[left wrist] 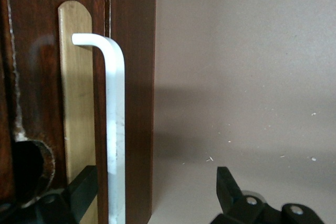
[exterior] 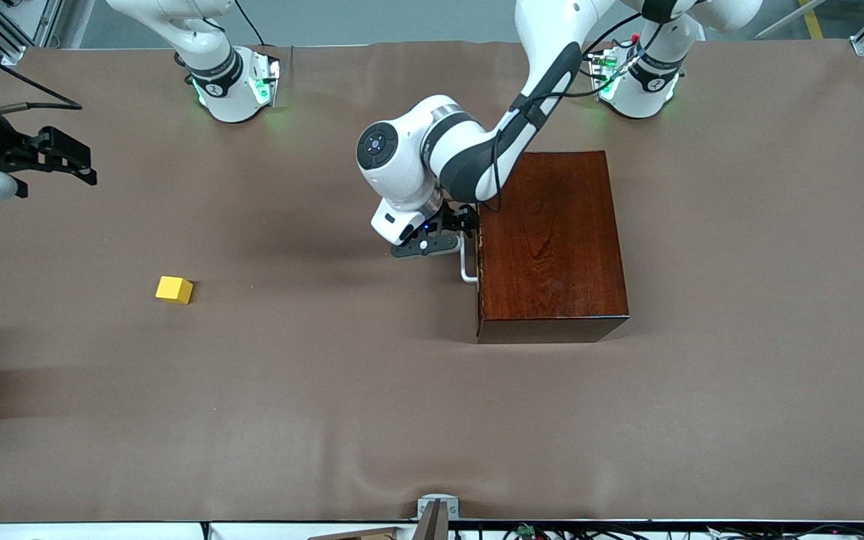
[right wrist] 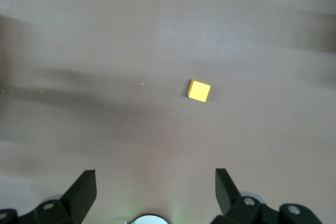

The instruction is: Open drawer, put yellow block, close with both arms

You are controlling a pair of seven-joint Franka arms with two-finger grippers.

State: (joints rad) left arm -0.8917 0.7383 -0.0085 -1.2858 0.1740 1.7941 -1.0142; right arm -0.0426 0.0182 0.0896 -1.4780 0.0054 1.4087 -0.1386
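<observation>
We had the left gripper point(left wrist: 152, 195) spread around the drawer's point(left wrist: 79, 108) white handle point(left wrist: 114, 129); unclenched, it risked slipping off. The right gripper point(exterior: 57, 157), released, waited above the surface point(exterior: 327, 390), well apart from the drawer

Brown table cover point(exterior: 402, 420), grey bracket point(exterior: 438, 507), perhaps a clamp

front view looks down high; left wrist hugs drawer handle point(left wrist: 114, 129); right wrist overlooks yellow block point(right wrist: 199, 91).

Small yellow block point(right wrist: 199, 91) lying flat on brown table cover point(right wrist: 105, 40), right gripper point(right wrist: 156, 192) above it, black fingers point(right wrist: 84, 190) spread wide, nothing between.
</observation>
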